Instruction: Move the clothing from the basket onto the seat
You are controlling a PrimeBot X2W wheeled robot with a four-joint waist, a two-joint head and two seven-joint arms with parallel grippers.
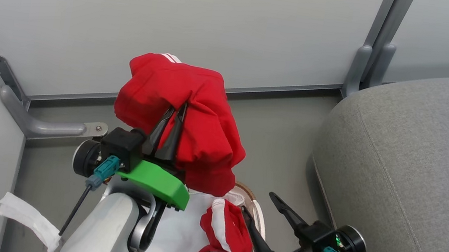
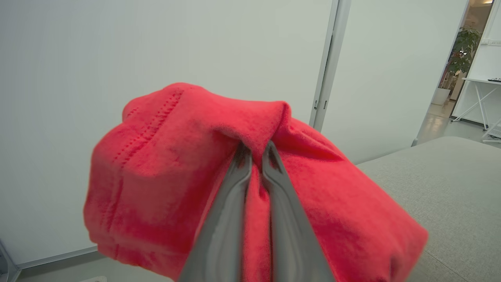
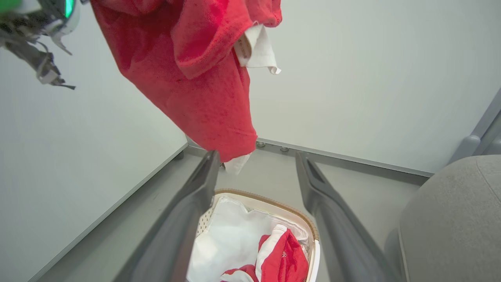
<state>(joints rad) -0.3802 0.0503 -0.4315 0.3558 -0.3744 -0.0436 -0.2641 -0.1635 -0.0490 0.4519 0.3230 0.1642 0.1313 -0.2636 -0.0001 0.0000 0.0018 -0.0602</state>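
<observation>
Left gripper [image 1: 177, 109] is pinched almost shut on a fold of the red garment [image 1: 206, 132], which bunches over both of its fingers and hangs down beneath them, clear of the basket [image 1: 258, 223]. Seen from the left wrist, this gripper [image 2: 256, 148] has red cloth [image 2: 156, 176] spilling to either side of its tips, and the grey seat [image 2: 450, 188] lies to its right.

Lower, and to the right of the left gripper, the right gripper [image 1: 257, 202] stands spread wide with nothing in it. From its own wrist, the right gripper [image 3: 257, 156] points about level out over the basket [image 3: 270, 203], which sits between and below its fingers. Inside lie the white liner [image 3: 231, 239] and a second red garment [image 3: 285, 258] with white stripes, nearer the right-hand finger. The held garment's [image 3: 203, 90] hem dangles just above the left-hand fingertip; whether they touch I cannot tell. The seat [image 3: 450, 219] is just to this gripper's right
</observation>
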